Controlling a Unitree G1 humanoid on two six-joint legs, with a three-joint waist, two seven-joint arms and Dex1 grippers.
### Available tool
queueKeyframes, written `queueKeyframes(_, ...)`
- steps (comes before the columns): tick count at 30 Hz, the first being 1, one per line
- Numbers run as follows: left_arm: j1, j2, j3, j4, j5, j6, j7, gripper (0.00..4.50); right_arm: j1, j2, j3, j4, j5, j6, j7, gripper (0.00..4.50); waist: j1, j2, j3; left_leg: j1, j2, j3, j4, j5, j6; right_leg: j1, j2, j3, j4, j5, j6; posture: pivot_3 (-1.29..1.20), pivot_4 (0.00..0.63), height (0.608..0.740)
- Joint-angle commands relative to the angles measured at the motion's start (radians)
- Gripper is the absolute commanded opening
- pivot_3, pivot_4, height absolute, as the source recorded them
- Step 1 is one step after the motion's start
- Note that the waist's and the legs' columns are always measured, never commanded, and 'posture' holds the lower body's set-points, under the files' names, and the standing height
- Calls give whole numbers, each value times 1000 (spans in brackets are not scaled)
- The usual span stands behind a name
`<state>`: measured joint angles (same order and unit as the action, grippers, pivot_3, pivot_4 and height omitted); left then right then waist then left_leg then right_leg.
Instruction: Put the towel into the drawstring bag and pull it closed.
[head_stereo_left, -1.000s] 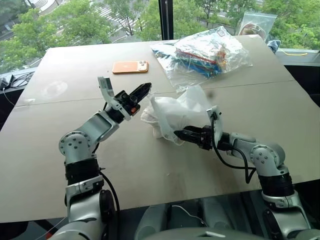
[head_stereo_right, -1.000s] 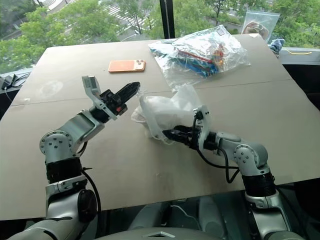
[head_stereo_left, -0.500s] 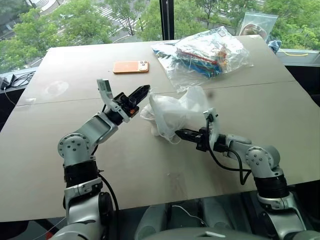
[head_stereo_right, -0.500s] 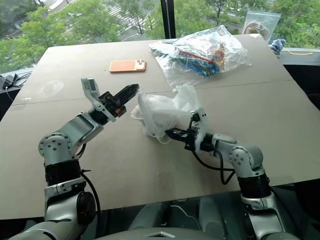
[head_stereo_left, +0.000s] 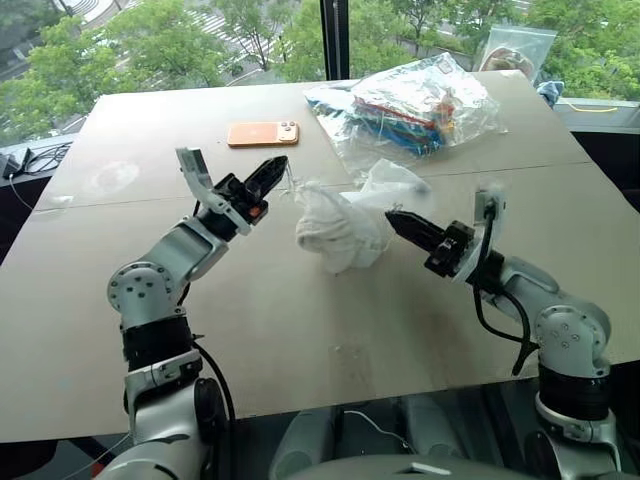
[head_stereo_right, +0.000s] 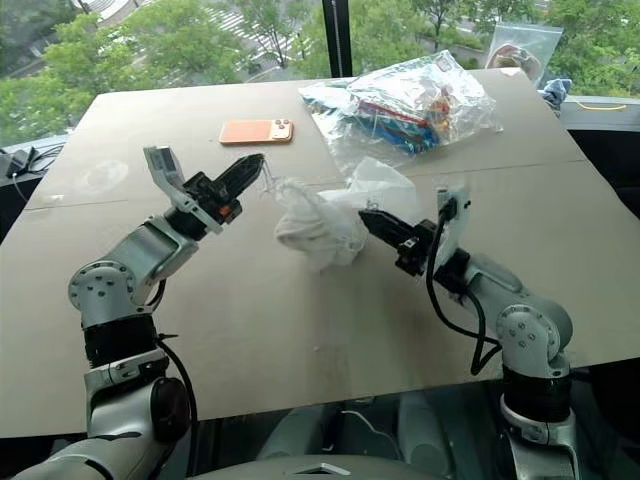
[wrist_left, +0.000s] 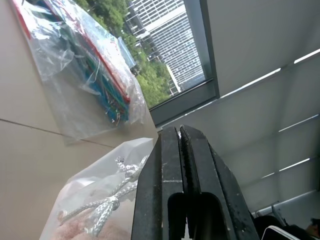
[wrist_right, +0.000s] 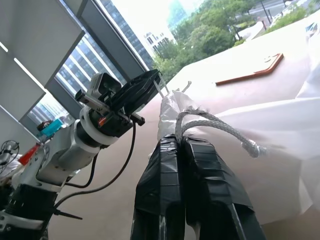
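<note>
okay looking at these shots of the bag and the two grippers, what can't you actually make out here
- Towel: seen through the drawstring bag only as a pale mass, head views; lettering hidden.
- Left gripper: the cord end is hidden between its fingers, left wrist view.
- Clear plastic bag: contents too small, crinkled film glares.
- Orange phone: details too small.

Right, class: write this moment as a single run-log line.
left gripper: shut on cord | right gripper: shut on cord | drawstring bag: strung between both, above table | towel: inside bag

Translucent white fabric drawstring bag (head_stereo_left: 345, 228) with white twisted cord (wrist_right: 212, 126); orange flat phone (head_stereo_left: 261, 133); clear plastic bag (head_stereo_left: 410, 105) of multicoloured items; beige tabletop (head_stereo_left: 140, 290).
</note>
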<state>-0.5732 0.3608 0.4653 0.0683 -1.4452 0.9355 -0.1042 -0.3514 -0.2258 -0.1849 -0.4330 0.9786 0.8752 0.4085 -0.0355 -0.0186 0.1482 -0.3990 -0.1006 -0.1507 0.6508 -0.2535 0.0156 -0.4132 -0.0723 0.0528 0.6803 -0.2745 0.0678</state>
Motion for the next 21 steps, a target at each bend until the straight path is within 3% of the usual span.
queueKeyframes(1,-113,18,66,61,-21,-78,9,0,-135,-30,-154,44,90,-87,-59,39,-1,0,0,0,0,0,0,0,0,0,0,0,0,0,0,0,150,740)
queueKeyframes(6,-306,52,133,222,-4,-172,-4,0,-368,-125,-292,216,143,-144,-137,39,-3,0,1,-1,0,0,0,0,0,0,0,0,-1,0,0,0,150,740)
queueKeyframes(10,-446,86,141,320,28,-203,-62,0,-488,-183,-312,301,143,-151,-177,39,-6,0,1,-2,0,1,-2,0,0,-2,-1,0,-2,0,1,0,150,740)
queueKeyframes(15,-448,86,54,289,85,-117,-156,0,-534,-193,-265,296,127,-160,-166,39,-11,0,1,-2,0,2,-2,0,0,-2,-1,1,-1,0,1,0,150,740)
queueKeyframes(17,-462,74,60,331,103,-123,-149,0,-576,-164,-271,311,168,-151,-225,39,-11,0,1,-2,0,1,-1,0,0,-2,-1,1,-1,0,1,0,150,740)
queueKeyframes(19,-445,80,-12,305,172,-88,-172,0,-573,-170,-203,284,111,-142,-207,39,-12,0,1,-2,0,2,0,0,0,-2,0,1,0,0,1,0,150,740)
queueKeyframes(21,-482,88,-15,315,212,-134,-243,0,-617,-128,-258,321,182,-172,-265,39,-11,0,1,-2,0,1,0,0,0,-2,0,1,0,0,1,0,150,740)
